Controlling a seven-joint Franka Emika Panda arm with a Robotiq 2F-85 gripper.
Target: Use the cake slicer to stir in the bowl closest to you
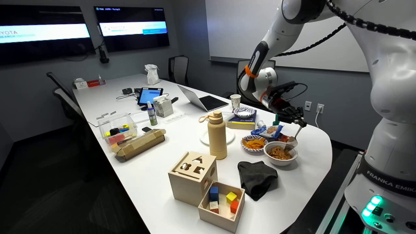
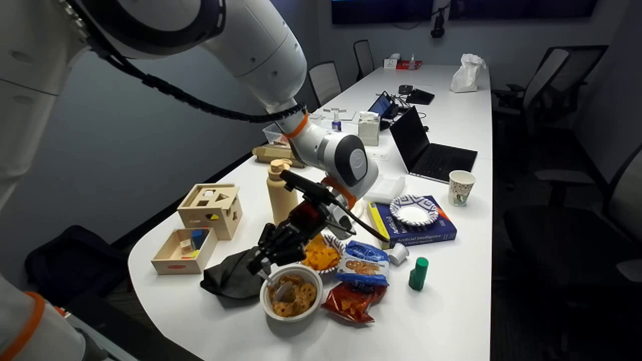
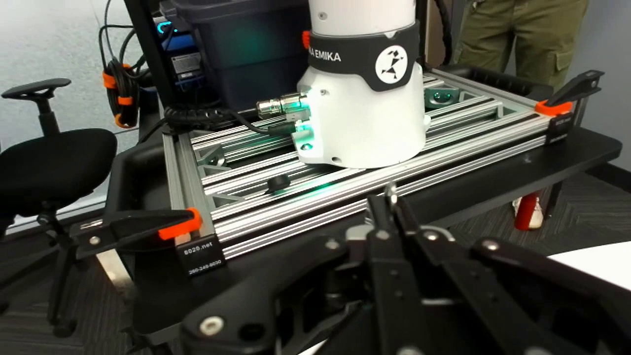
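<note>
The bowl (image 1: 282, 162) is white and round with orange-brown food inside, near the table end by the robot base. It also shows in an exterior view (image 2: 318, 302). The cake slicer (image 1: 291, 144) is a metal utensil tilted into the bowl, its head in the food in both exterior views (image 2: 283, 291). My gripper (image 1: 302, 122) is above the bowl's rim, shut on the slicer's handle; it also shows in an exterior view (image 2: 266, 261). In the wrist view the gripper (image 3: 391, 209) pinches the handle, whose shiny end (image 3: 391, 191) sticks up; the bowl is out of view there.
A patterned bowl of orange chips (image 2: 335, 245), a blue snack bag (image 2: 363, 265) and a red bag (image 2: 353, 303) lie beside the bowl. A black cloth (image 1: 256, 178) lies close on another side. A tan bottle (image 1: 217, 136) and wooden box (image 1: 191, 182) stand farther off.
</note>
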